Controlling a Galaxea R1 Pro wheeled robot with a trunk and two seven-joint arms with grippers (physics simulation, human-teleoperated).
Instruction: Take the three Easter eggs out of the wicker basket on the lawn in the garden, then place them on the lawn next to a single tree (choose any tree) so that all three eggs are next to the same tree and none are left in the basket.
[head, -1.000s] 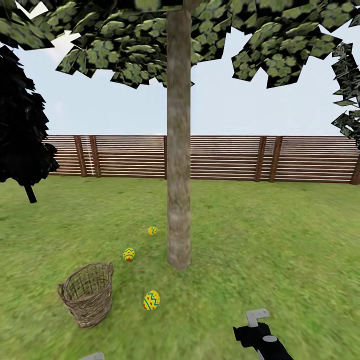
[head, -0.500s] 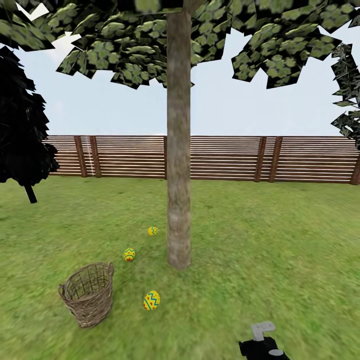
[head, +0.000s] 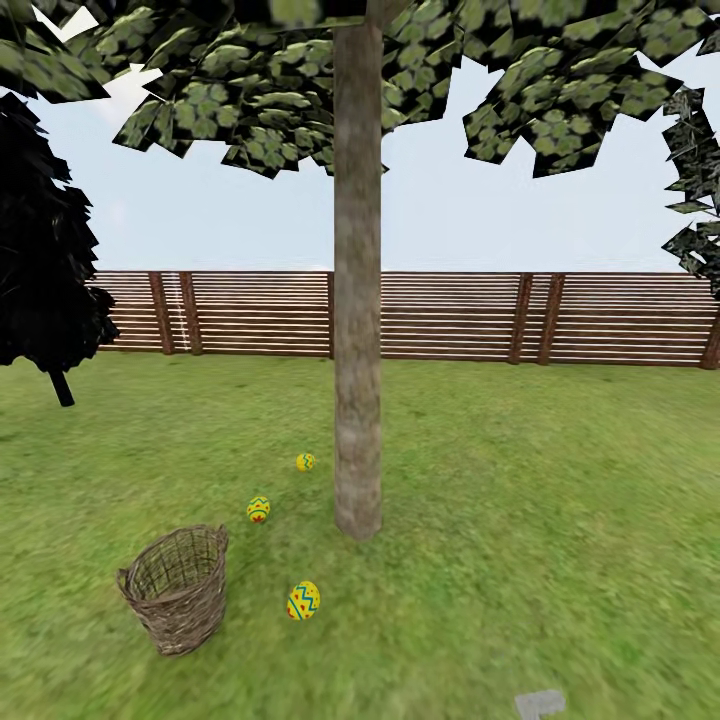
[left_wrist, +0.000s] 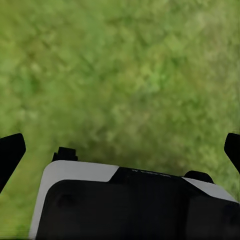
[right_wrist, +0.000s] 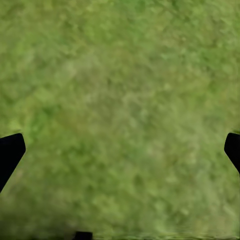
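Note:
Three yellow Easter eggs lie on the lawn (head: 520, 500) left of the tree (head: 357, 300): one (head: 303, 600) nearest me, one (head: 258, 509) further back, one (head: 305, 461) close to the trunk. The wicker basket (head: 178, 588) stands upright to the left of the nearest egg, and no egg shows in its opening. A grey fingertip (head: 540, 703) of my right gripper pokes in at the head view's lower edge. My left gripper (left_wrist: 120, 150) and right gripper (right_wrist: 120, 150) are both open over bare grass, with nothing between the fingers.
A brown slat fence (head: 450, 315) closes the garden behind the tree. A dark cone-shaped tree (head: 45, 260) stands at the far left. Dark foliage (head: 700, 200) hangs at the right edge. Open grass stretches right of the trunk.
My right gripper has sunk toward the lower edge of the head view, leaving one grey tip visible. The eggs, basket and tree have not moved.

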